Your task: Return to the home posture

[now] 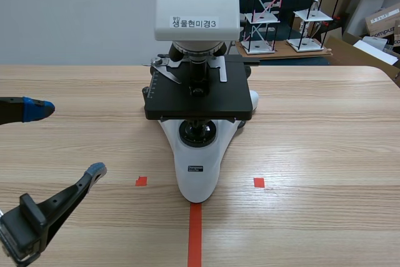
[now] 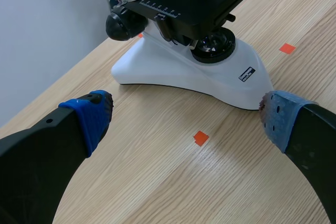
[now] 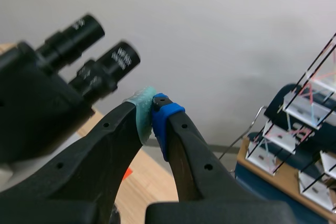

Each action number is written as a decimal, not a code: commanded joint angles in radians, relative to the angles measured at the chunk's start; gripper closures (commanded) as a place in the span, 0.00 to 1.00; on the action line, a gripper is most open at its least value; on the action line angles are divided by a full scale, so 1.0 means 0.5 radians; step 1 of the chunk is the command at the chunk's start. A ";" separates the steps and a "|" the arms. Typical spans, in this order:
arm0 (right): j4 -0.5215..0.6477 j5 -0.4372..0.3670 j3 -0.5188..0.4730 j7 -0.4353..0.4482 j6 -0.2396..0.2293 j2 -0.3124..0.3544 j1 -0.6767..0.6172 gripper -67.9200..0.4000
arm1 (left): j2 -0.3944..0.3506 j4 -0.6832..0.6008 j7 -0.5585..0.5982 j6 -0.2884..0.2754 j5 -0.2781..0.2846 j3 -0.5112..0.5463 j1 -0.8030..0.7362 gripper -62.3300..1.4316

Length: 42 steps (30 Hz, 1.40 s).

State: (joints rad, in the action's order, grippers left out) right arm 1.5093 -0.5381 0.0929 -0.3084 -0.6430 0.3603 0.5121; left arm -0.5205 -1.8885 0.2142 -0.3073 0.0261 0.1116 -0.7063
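Seemingly the return is partly done: the left claw (image 1: 67, 140) gapes wide and empty at the scene's lower left, apart from the microscope (image 1: 199, 92) on the worktop (image 1: 325, 142), while the right claw (image 3: 153, 116), pinched closed on nothing, hangs high beside the eyepieces (image 3: 118, 59) and likely must retreat.

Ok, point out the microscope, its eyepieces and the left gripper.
microscope (image 1: 197, 176): scene view, on its white base.
eyepieces (image 3: 113, 64): right wrist view, on the barrel of one.
left gripper (image 2: 184, 115): left wrist view, midway between its open fingertips.
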 commanded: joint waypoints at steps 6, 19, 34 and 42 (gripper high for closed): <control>0.069 0.085 -0.032 0.323 0.014 0.182 -0.472 0.90 | 0.009 -0.008 0.028 0.010 0.013 -0.002 -0.011 0.05; 0.393 0.084 -0.523 1.362 0.066 0.450 -1.733 0.42 | 0.009 -0.008 0.027 0.010 0.013 -0.002 -0.011 0.05; 1.048 0.270 -0.603 1.133 0.146 -0.011 -2.223 0.24 | 0.009 -0.008 0.028 0.010 0.013 -0.002 -0.011 0.05; 1.051 0.412 -0.497 1.085 0.092 -0.172 -2.264 0.24 | 0.009 -0.008 0.027 0.010 0.013 -0.002 -0.011 0.05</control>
State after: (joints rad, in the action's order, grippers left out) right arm 2.0338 -0.3283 -0.1539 0.2226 -0.5884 0.2726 -0.6247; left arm -0.5209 -1.8885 0.2142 -0.3073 0.0265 0.1116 -0.7063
